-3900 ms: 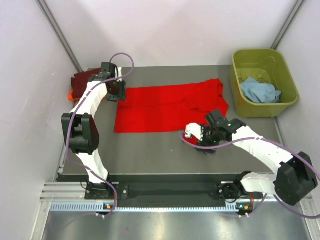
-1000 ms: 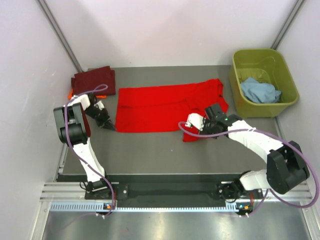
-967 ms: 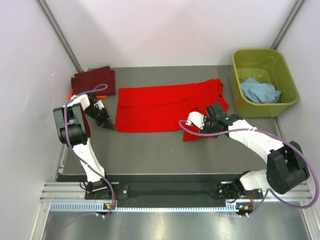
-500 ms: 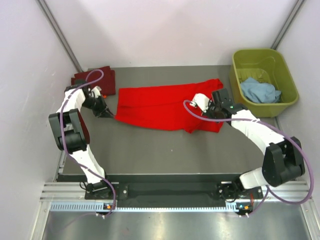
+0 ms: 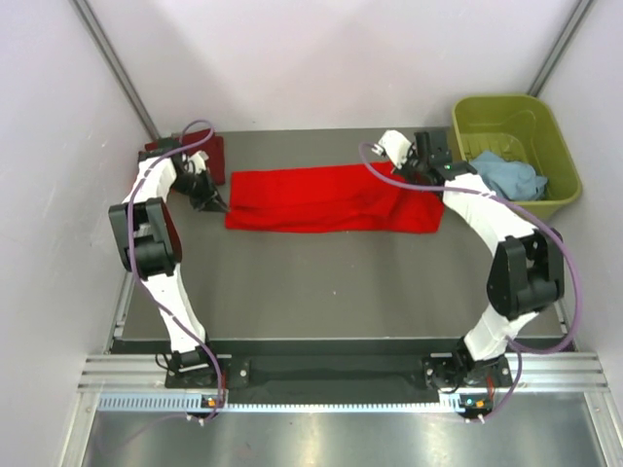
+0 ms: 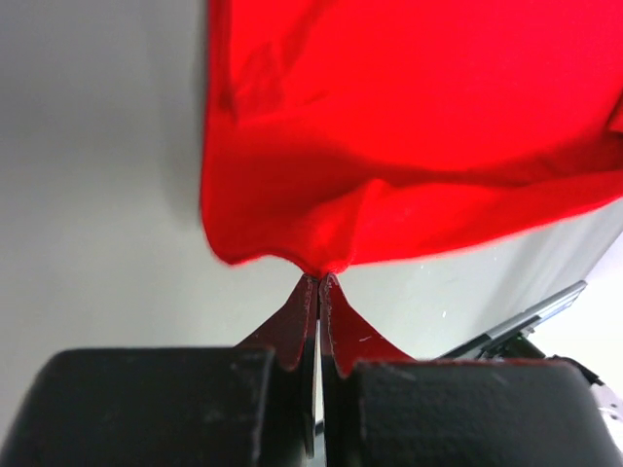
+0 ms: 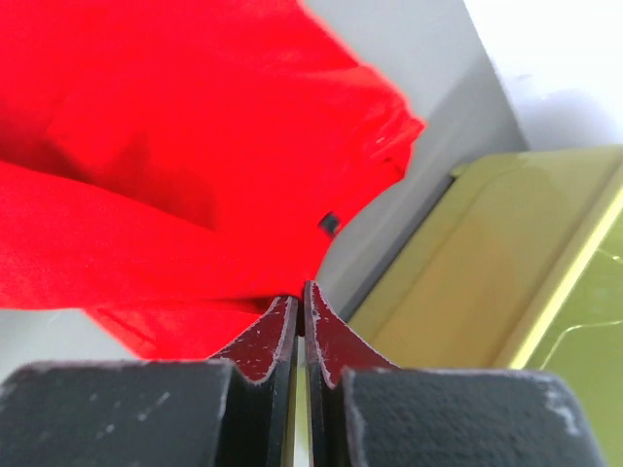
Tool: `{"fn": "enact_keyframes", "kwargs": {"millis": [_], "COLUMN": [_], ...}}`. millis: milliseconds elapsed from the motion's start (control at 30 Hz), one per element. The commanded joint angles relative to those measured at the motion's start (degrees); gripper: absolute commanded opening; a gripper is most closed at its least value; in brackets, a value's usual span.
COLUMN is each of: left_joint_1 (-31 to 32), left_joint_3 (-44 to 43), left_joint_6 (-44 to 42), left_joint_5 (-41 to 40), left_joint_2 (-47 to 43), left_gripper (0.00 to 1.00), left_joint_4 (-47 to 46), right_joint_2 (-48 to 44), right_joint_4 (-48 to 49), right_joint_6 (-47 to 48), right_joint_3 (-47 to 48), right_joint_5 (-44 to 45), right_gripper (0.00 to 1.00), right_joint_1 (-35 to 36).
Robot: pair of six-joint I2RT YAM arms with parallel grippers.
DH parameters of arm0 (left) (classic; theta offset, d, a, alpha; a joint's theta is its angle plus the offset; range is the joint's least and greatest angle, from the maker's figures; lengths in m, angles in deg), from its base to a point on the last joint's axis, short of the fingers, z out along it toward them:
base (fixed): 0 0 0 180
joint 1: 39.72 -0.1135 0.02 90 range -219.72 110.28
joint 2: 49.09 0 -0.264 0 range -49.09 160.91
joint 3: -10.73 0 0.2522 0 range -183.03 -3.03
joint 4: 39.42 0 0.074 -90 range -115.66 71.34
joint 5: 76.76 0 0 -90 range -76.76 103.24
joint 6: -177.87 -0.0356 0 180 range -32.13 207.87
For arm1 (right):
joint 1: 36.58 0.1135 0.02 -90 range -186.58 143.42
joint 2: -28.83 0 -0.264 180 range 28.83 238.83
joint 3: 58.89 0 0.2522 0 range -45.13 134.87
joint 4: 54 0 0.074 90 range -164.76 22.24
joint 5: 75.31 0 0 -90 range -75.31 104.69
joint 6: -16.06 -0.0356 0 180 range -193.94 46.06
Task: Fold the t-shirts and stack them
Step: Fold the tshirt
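Your left arm [image 5: 156, 180] and right arm [image 5: 482, 209] both reach far forward. The left gripper [image 6: 318, 284], jaws pressed together, pinches one edge of the red t-shirt [image 5: 321, 199]. The right gripper [image 7: 299, 292], jaws likewise closed, pinches the opposite end.

Lab test cell: white walls [image 5: 341, 58], grey table [image 5: 321, 287], aluminium rail [image 5: 321, 373].

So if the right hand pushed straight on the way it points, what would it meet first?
The red t-shirt: the right hand is shut on its edge, and more red cloth lies directly ahead. The olive-green tub sits off to one side of that line, though depth is unclear.
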Motion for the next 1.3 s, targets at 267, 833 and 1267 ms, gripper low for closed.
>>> {"fn": "enact_keyframes", "kwargs": {"millis": [267,833,1267], "left_joint_1": [1.4,2.2,2.7], "left_joint_3": [-12.2,-16.6,-18.7], "left_joint_6": [-1.0,0.1,0.8], "left_joint_5": [-2.3,-6.6,-9.8], "left_joint_2": [5.8,11.6,12.2], "left_gripper": [0.0,0.0,0.0], "left_joint_4": [-2.8,-5.3,-6.7], "right_joint_2": [10.5,23.5,26.7], "right_joint_4": [5.0,6.4,8.8], "right_joint_6": [-1.8,-2.9,-3.1], "right_joint_3": [13.3,23.6,25.6], "right_joint_5": [2.1,4.5,5.8], "right_gripper": [0.0,0.0,0.0], "right_joint_1": [-1.6,-1.9,-1.9]}}
